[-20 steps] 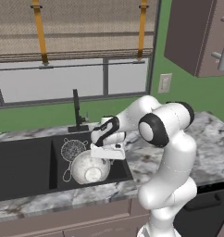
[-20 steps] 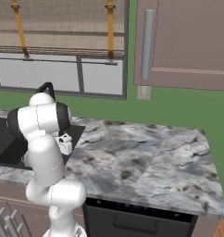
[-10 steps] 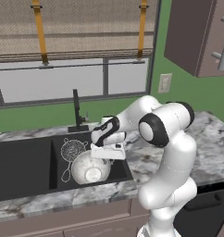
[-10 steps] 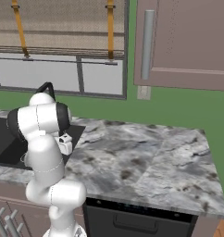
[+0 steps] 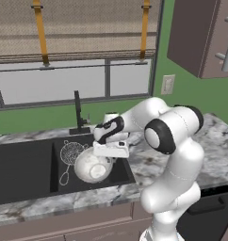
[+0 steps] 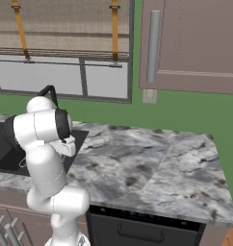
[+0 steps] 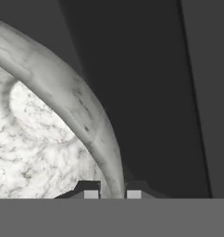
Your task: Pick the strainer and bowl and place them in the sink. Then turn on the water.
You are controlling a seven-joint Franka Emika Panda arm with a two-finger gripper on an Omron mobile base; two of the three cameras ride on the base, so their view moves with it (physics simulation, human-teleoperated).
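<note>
The speckled silvery bowl sits tilted in the right basin of the black sink. It lies just right of the mesh strainer, whose wire handle points toward the front. My gripper reaches down at the bowl's right rim. In the hand view the bowl's rim runs between my fingertips, so my gripper is shut on the bowl. The dark sink wall lies behind. The water is out of view.
A slim black faucet stands behind the sink, close to my forearm. A marble counter borders the sink on the right and stretches wide toward a wall cabinet. A window runs along the back wall.
The jaws have closed in on the bowl's rim. Arm and bowl have shifted slightly; the strainer stays where it was.
</note>
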